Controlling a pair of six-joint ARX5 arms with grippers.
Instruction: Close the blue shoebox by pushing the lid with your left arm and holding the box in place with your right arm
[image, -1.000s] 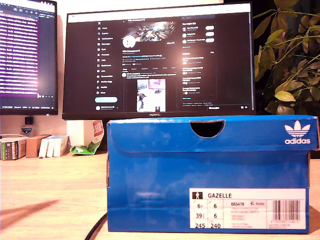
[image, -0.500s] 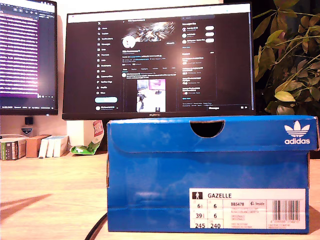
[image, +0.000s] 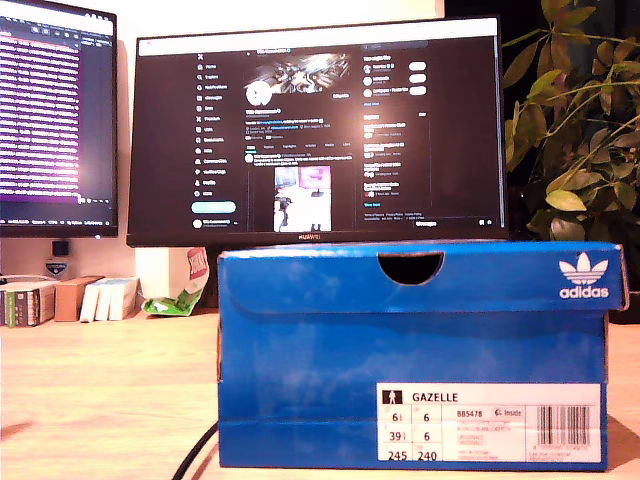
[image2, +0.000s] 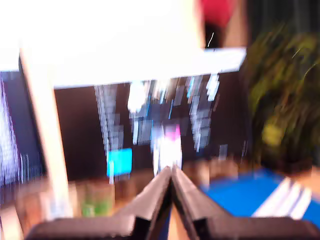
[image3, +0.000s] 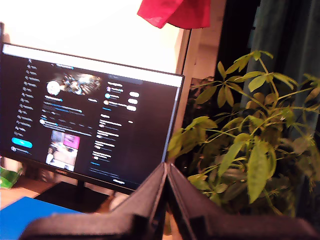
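- Blue cardboard shoebox (image: 415, 360): stands on the light wooden desk (image: 100, 390), filling the lower middle and the exterior view's right. Its end face is turned to the camera, bearing a white size label (image: 490, 422) printed "GAZELLE".
- Blue hinged lid (image: 420, 278): lies down over the box, its front flap overlapping the top of the end face. A half-round finger notch (image: 410, 266) is cut at the flap's upper edge, and a white trefoil logo sits towards the exterior view's right.
- My first gripper (image2: 171, 176): dark fingers pressed together at the tips, nothing between them. The first wrist view is heavily motion-blurred; a blue surface with white stripes, apparently the box, shows past the fingers.
- My second gripper (image3: 166, 171): dark fingers likewise meeting at the tips and empty. A corner of the blue box (image3: 30, 220) shows low in the second wrist view, apart from the fingers.
- Neither arm appears in the exterior view.
- Wide black monitor (image: 320, 130): stands behind the box, screen lit with a dark web page.
- Second monitor (image: 55, 120): at the exterior view's left, showing lines of text.
- Green leafy potted plant (image: 580, 130): at the exterior view's right, behind the box.
- Black cable (image: 195, 455): runs along the desk just beside the box's lower corner.
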